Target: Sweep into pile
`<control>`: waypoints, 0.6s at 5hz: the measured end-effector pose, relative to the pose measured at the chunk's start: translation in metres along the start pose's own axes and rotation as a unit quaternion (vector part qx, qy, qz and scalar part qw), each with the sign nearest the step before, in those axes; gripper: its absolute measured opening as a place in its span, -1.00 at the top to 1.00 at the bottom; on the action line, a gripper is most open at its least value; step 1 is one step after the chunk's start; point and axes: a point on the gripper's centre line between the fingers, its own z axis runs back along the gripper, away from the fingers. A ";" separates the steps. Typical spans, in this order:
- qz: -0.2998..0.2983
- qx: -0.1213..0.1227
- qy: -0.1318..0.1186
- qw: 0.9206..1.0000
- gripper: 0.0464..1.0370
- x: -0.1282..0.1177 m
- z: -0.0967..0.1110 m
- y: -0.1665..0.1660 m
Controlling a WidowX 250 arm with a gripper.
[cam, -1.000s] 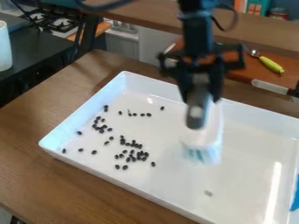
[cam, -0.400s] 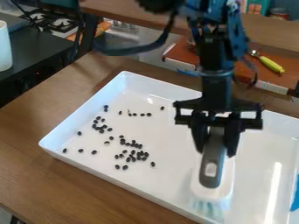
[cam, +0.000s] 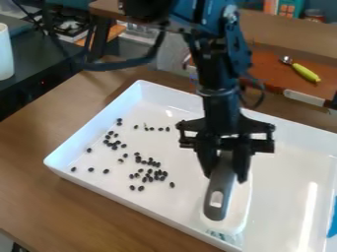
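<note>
The black gripper [cam: 225, 170] hangs over the right-centre of the white tray [cam: 289, 177], shut on the grey handle of a white brush [cam: 233, 211]. The brush's pale blue bristles [cam: 225, 237] are down by the tray's front wall. Small black beans lie in the left half of the tray: a dense cluster [cam: 154, 173] left of the brush, another group [cam: 115, 143] further up and left, a short row [cam: 158, 129] toward the back, and a few single ones near the left wall.
The tray's raised walls surround the work area on a brown wooden table [cam: 39, 172]. Behind stand an orange-brown board with a yellow-green handled tool [cam: 306, 72] and a wooden shelf. A blue item [cam: 333, 219] is at the right edge.
The gripper and brush first came forward toward the tray's front wall, then moved a little left. The bean groups look almost the same; one bean behind the row is now hidden by the arm.
</note>
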 end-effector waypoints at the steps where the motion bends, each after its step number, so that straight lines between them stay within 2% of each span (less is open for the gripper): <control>1: 0.007 0.001 0.008 1.000 0.12 0.005 0.006 0.023; 2: 0.016 0.011 0.017 1.000 0.12 0.008 0.010 0.043; 3: 0.018 0.035 0.025 0.999 0.12 0.011 0.015 0.069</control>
